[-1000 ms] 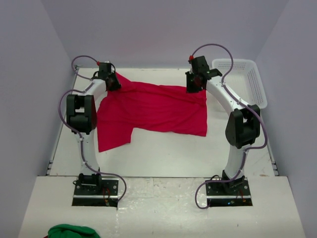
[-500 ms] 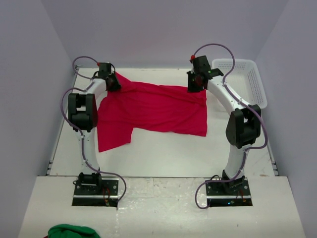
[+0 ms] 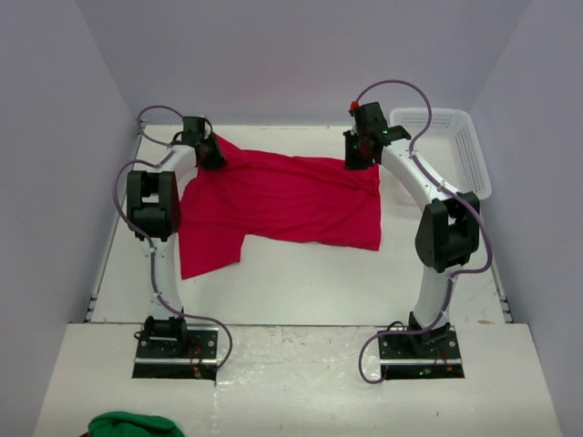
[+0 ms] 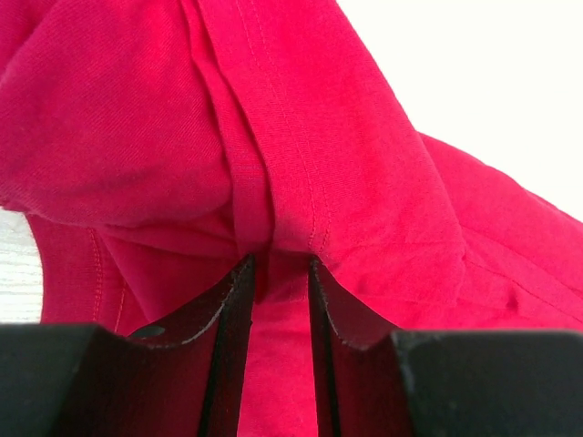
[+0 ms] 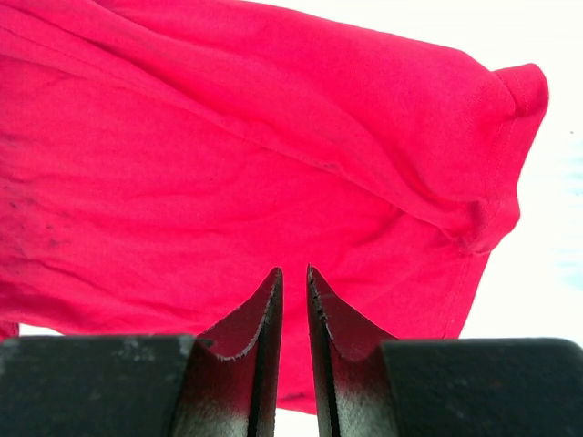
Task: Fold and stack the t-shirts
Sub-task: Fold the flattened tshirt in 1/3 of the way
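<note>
Two hands sit at the far edge of one red t-shirt (image 3: 282, 196) as I watch from the remote station. The shirt lies spread on the white surface (image 3: 301, 282), just beside the white mesh basket (image 3: 446, 146) and apart from it, on the side of the basket facing the left arm.

The left hand (image 3: 208, 150) is at the shirt corner farthest from the basket. Its wrist camera shows the left hand (image 4: 280, 264) with its two dark fingers (image 4: 232, 309) drawn in on a bunched, seamed fold of the t-shirt (image 4: 364, 182), the cloth filling the narrow gap between them and rising in a peak above the tips.

The right hand (image 3: 357, 157) is at the shirt corner nearest the basket, close beside the basket's near end. From its own camera, the right hand (image 5: 293, 273) has its fingers (image 5: 260, 319) brought almost together, only a slit between them. Behind them the t-shirt (image 5: 228, 164) lies rumpled, a hemmed sleeve at its far end. I cannot tell whether any cloth is caught in that slit.

On the side away from the basket, a flap of the shirt reaches toward the arm bases. A green cloth (image 3: 123, 425) lies well apart from the basket, at the near corner beyond the left base.
</note>
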`<action>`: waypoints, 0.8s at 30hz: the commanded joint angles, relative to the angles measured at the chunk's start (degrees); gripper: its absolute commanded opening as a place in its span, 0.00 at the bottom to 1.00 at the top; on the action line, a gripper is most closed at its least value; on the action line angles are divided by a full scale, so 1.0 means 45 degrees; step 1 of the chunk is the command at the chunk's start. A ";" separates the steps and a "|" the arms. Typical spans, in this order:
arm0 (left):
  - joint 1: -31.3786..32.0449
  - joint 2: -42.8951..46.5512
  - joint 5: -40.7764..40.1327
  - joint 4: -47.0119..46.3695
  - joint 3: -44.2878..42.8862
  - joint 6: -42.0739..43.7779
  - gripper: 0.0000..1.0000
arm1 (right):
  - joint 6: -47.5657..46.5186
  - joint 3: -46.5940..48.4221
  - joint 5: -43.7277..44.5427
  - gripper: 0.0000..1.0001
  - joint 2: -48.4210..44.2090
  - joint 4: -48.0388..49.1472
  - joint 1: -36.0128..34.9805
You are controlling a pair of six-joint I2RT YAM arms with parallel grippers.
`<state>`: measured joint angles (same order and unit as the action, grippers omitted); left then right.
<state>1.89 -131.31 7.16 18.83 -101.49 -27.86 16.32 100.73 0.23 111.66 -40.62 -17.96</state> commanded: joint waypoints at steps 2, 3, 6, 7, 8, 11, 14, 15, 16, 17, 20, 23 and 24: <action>-0.0108 -0.0176 0.0265 -0.0239 -0.0551 0.0214 0.31 | -0.0071 0.0038 -0.0285 0.18 -0.0652 0.0375 0.0025; -0.0108 -0.0176 0.0303 -0.0220 -0.0552 0.0214 0.31 | -0.0071 0.0057 -0.0324 0.18 -0.0614 0.0375 0.0025; -0.0108 -0.0079 0.0401 -0.0219 -0.0454 0.0175 0.22 | -0.0032 0.0096 -0.0422 0.18 -0.0594 0.0375 0.0025; -0.0108 0.0095 0.0401 -0.0239 -0.0299 0.0155 0.19 | -0.0013 0.0077 -0.0422 0.18 -0.0594 0.0394 0.0025; -0.0088 0.0213 0.0459 -0.0278 -0.0240 0.0117 0.16 | 0.0026 0.0058 -0.0461 0.18 -0.0613 0.0413 0.0025; -0.0069 0.0740 0.0460 -0.0220 -0.0102 0.0038 0.01 | 0.0065 0.0038 -0.0500 0.18 -0.0633 0.0434 0.0025; 0.0009 0.1384 0.0460 -0.0142 0.0053 -0.0001 0.00 | 0.0066 0.0057 -0.0480 0.18 -0.0633 0.0434 0.0025; 0.0048 0.1753 0.0499 -0.0122 0.0131 -0.0020 0.00 | 0.0066 0.0057 -0.0481 0.18 -0.0652 0.0433 0.0025; 0.0184 0.1931 0.0460 -0.0103 0.0306 -0.0059 0.00 | 0.0066 0.0115 -0.0481 0.18 -0.0633 0.0394 0.0025; 0.0243 0.2126 0.0421 -0.0064 0.0404 -0.0060 0.00 | 0.0046 0.0213 -0.0442 0.18 -0.0613 0.0297 0.0025; 0.0672 0.2966 0.0148 0.0092 0.0776 -0.0001 0.00 | 0.0085 0.0272 -0.0383 0.18 -0.0555 0.0179 0.0006; 0.1044 0.3941 0.0011 0.0132 0.1225 -0.0040 0.00 | 0.0085 0.0175 -0.0383 0.18 -0.0613 0.0218 0.0006; 0.1238 0.4119 -0.0028 0.0132 0.1477 -0.0059 0.00 | 0.0085 0.0175 -0.0383 0.18 -0.0633 0.0218 0.0006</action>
<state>5.32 -118.58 7.44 19.14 -96.66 -27.92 16.47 100.73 -1.04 111.66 -40.45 -17.96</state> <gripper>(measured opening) 0.002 0.183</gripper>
